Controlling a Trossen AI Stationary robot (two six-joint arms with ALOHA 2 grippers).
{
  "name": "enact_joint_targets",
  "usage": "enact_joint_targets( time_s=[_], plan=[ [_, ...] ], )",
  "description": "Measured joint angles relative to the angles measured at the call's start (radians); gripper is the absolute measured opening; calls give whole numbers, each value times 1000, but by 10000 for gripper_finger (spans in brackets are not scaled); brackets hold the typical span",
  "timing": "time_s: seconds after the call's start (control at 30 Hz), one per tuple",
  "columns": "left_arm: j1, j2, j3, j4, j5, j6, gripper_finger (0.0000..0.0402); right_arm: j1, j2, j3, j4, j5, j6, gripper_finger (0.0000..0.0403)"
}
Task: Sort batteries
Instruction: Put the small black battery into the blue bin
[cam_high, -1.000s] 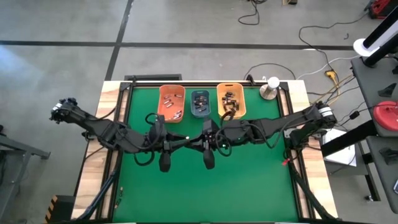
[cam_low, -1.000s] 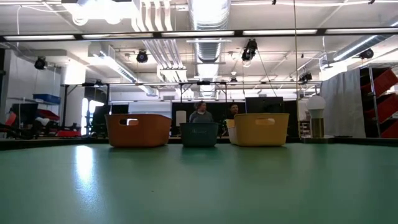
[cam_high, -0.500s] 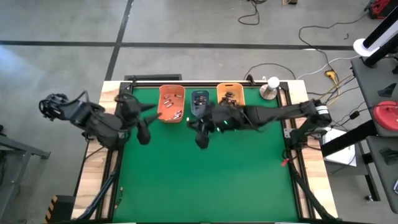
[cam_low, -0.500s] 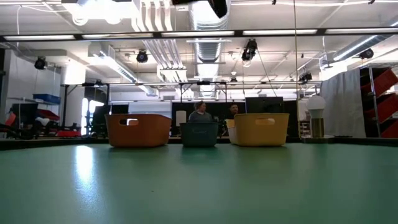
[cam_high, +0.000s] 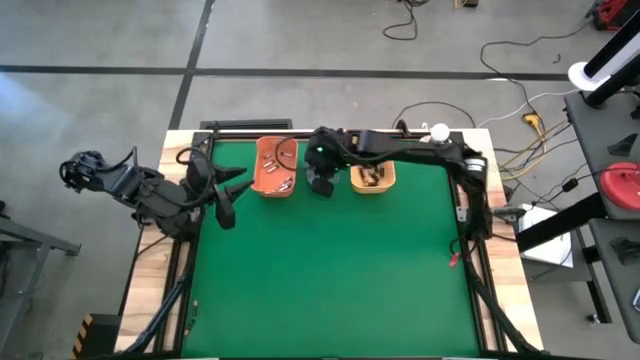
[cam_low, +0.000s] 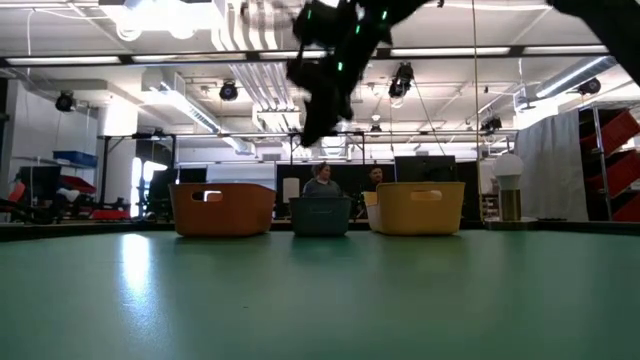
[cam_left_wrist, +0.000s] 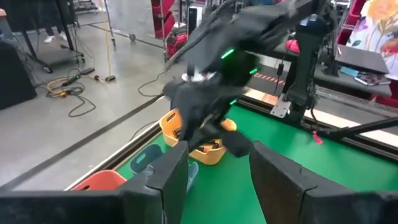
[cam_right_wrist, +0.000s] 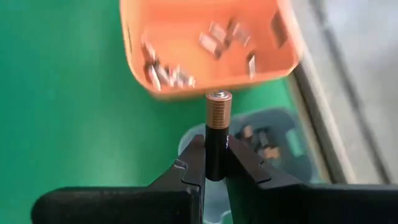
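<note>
My right gripper (cam_high: 320, 182) hangs high above the blue-grey bin (cam_low: 320, 215), shut on a battery (cam_right_wrist: 218, 124) with a dark body and a coppery end. That bin stands at the table's far edge between the orange bin (cam_high: 276, 166) and the yellow-orange bin (cam_high: 370, 175). Small batteries (cam_right_wrist: 168, 74) lie in the orange bin (cam_right_wrist: 205, 43), and a few lie in the blue-grey bin (cam_right_wrist: 273, 140). My left gripper (cam_high: 225, 205) is open near the table's left edge, beside the orange bin, holding nothing. My right gripper pinches the battery's dark body (cam_right_wrist: 216, 152) between its two fingertips (cam_right_wrist: 239, 160). The battery lies along the fingers, and its coppery end (cam_right_wrist: 219, 109) sticks out past them. It is lifted clear, above the bins.
A white ball lamp on a round base (cam_high: 433, 140) stands at the far right corner. The green mat (cam_high: 330, 280) is bare across the middle and near side. In the low view, two people (cam_low: 322, 180) sit in the room behind the bins.
My right gripper has gone from the table's middle toward the far edge and down, and now hangs over the blue-grey bin. My left gripper has drawn back from the middle toward the table's left edge, near the orange bin.
</note>
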Motion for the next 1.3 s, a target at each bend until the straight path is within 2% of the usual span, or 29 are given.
enact_joint_targets(
  time_s=[0.1,0.37,0.6,1.17,1.3],
  plan=[
    [1,-13,-29,7,0,-5,150,-45,71,-14,-6,-67,-3,28],
    [2,-48,-44,6,0,-22,150,-120,193,-13,-26,-85,-46,28],
    [2,-54,-44,6,0,-30,150,-124,252,-11,-82,-126,-64,28],
    [2,-51,-49,-48,0,-30,150,-128,286,-11,-106,-122,-107,28],
    [2,-51,-49,-50,0,-30,150,-127,287,-11,-81,-122,-142,40]
  ],
)
